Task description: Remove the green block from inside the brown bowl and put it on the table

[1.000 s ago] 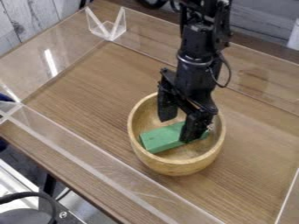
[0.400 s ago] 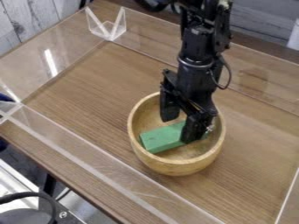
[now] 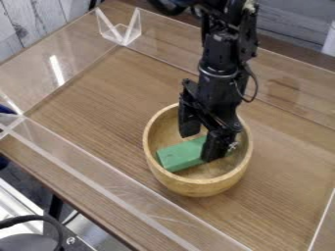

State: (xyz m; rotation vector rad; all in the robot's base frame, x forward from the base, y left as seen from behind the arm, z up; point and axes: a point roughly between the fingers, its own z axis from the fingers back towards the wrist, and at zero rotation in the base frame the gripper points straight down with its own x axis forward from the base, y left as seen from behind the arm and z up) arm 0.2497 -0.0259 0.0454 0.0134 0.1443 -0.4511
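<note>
The brown bowl (image 3: 171, 177) sits on the table (image 3: 105, 98) toward its front right. Inside the bowl lies the green block (image 3: 177, 156), flat against the bottom and tilted slightly. My black gripper (image 3: 203, 136) points straight down into the bowl with its jaws open. One finger (image 3: 187, 122) stands behind the block's far edge and the other finger (image 3: 220, 145) at its right end. The block's right end is partly hidden by that finger. I cannot tell if the fingers touch the block.
Low clear acrylic walls (image 3: 78, 147) edge the table on the front and left. A clear V-shaped acrylic piece (image 3: 120, 29) stands at the far left corner. Bare wood lies left and behind the bowl.
</note>
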